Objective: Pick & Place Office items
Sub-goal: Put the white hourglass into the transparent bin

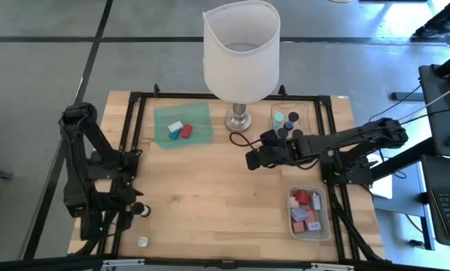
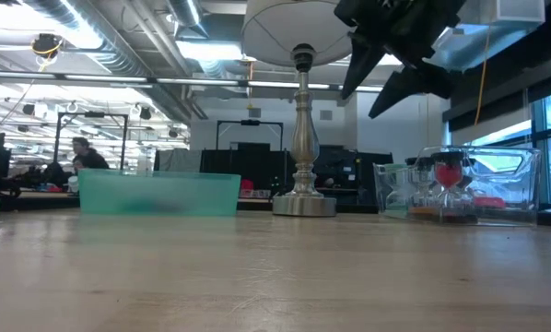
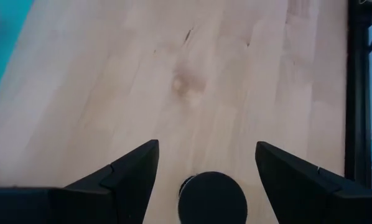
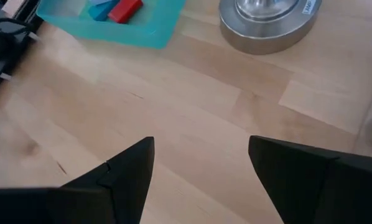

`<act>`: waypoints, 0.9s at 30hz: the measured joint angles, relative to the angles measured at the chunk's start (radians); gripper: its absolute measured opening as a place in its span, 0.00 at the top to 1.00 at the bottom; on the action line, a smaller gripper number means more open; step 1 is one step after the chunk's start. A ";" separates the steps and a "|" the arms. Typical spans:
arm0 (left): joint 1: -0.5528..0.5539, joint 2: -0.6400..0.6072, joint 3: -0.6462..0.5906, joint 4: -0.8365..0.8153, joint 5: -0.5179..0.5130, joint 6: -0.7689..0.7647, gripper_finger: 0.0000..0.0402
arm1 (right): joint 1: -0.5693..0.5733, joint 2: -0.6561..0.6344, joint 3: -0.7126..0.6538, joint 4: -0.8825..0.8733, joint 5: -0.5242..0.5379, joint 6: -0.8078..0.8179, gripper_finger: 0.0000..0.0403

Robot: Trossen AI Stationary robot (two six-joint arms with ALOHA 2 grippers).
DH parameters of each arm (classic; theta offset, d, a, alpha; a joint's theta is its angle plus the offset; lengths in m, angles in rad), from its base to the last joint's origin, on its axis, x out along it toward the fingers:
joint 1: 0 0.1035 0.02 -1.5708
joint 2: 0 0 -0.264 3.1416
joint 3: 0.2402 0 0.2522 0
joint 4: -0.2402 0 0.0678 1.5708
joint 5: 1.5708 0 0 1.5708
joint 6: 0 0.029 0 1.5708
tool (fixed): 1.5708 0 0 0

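I see my right gripper [image 1: 252,160] open and empty near the silver lamp base [image 1: 239,120], left gripper [image 3: 204,165] open around a short dark-capped cylinder [image 3: 211,197].

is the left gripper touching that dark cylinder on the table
Apart. The left wrist view shows the dark cylinder between the left gripper's open fingers, wood visible either side.

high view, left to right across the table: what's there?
left gripper with a dark-capped cylinder beside it → teal tray holding a white, blue and red block → lamp → right gripper → clear tray of blocks.
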 joint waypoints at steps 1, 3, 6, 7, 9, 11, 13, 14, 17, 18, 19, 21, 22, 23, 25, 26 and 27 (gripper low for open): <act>-0.014 0.000 -0.017 0.013 -0.017 -0.009 0.34 | 0.000 0.004 0.000 0.003 0.000 0.000 0.34; -0.039 0.000 -0.045 0.015 -0.039 -0.032 0.34 | 0.000 0.013 0.000 0.001 0.000 0.000 0.34; -0.064 0.000 -0.091 0.019 -0.032 -0.073 0.34 | 0.000 0.022 0.000 0.002 0.000 0.004 0.34; -0.070 0.000 -0.107 0.030 -0.026 -0.085 0.34 | 0.000 0.022 0.000 0.002 -0.001 0.004 0.34; -0.079 0.000 -0.139 0.074 -0.009 -0.101 0.34 | 0.000 0.022 0.000 0.003 -0.001 0.007 0.34; -0.080 -0.002 -0.161 0.140 -0.023 -0.105 0.34 | 0.000 0.022 0.000 0.002 -0.004 0.019 0.34; -0.079 -0.002 -0.173 0.187 -0.033 -0.104 0.34 | 0.000 0.022 0.000 0.002 -0.004 0.032 0.34; -0.079 -0.002 -0.174 0.192 -0.031 -0.100 0.34 | 0.000 0.022 0.000 0.002 -0.005 0.036 0.34; -0.079 0.000 -0.176 0.189 -0.010 -0.078 0.34 | 0.000 0.022 0.000 0.002 -0.005 0.046 0.34; -0.078 0.000 -0.176 0.191 -0.008 -0.075 0.34 | 0.000 0.022 0.000 0.002 -0.005 0.048 0.34; -0.078 0.000 -0.176 0.192 -0.007 -0.074 0.34 | 0.000 0.022 0.000 0.002 -0.005 0.049 0.34; -0.078 0.000 -0.176 0.192 -0.005 -0.074 0.34 | 0.000 0.022 0.000 0.002 -0.005 0.049 0.34; -0.078 0.000 -0.176 0.193 -0.005 -0.074 0.34 | 0.000 0.022 0.000 0.002 -0.008 0.049 0.34; -0.078 0.000 -0.176 0.193 -0.005 -0.074 0.34 | 0.000 0.022 0.000 0.002 -0.011 0.049 0.34; -0.078 0.000 -0.176 0.193 -0.006 -0.074 0.34 | 0.000 0.022 0.000 0.002 -0.022 0.049 0.34; -0.078 0.000 -0.176 0.193 -0.005 -0.074 0.34 | 0.000 0.022 0.000 0.002 -0.027 0.049 0.34; -0.078 0.000 -0.176 0.193 -0.006 -0.074 0.34 | 0.000 0.022 0.000 0.002 -0.028 0.049 0.34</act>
